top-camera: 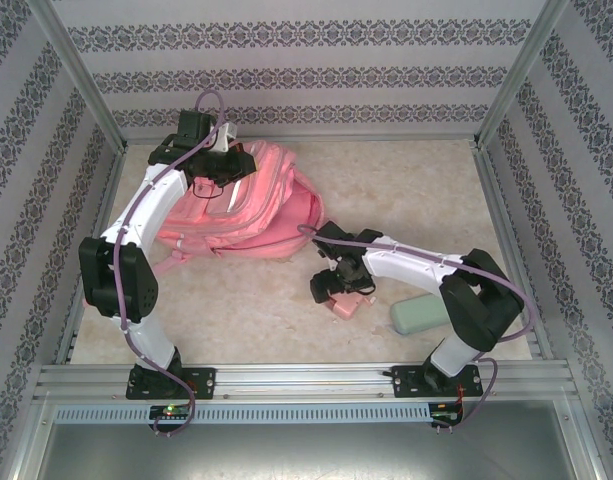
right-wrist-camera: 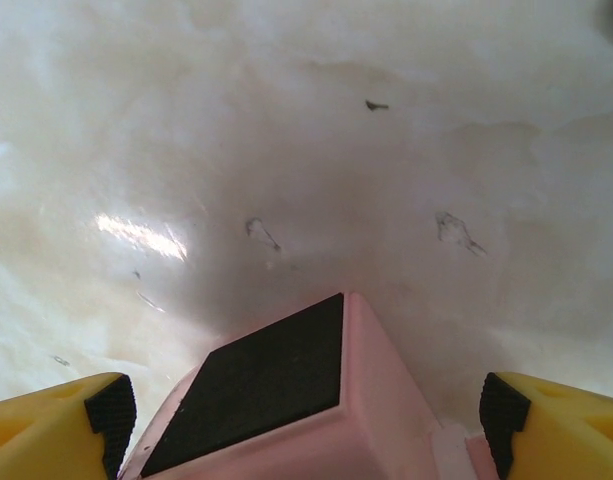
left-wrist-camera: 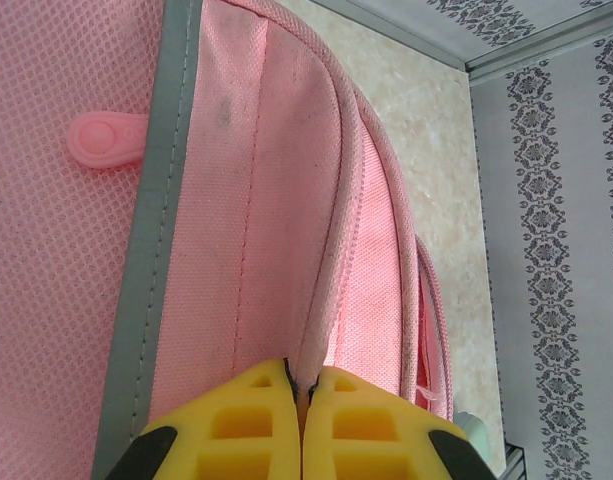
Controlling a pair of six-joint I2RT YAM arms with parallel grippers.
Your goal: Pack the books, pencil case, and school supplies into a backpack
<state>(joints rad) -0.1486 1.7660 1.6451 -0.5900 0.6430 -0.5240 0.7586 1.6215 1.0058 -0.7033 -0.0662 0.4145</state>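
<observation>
The pink backpack lay on the far left of the tabletop. The left gripper was clenched on its edge, pinching the cloth. The right gripper was released and wide open, with one finger on each side of a pink box at the near middle.

Lab robot cell: aluminium frame, wallpapered panels, marble-look tabletop

Striped walls with dark floral bands enclose a pale marbled desk, framed by aluminium rails.
</observation>
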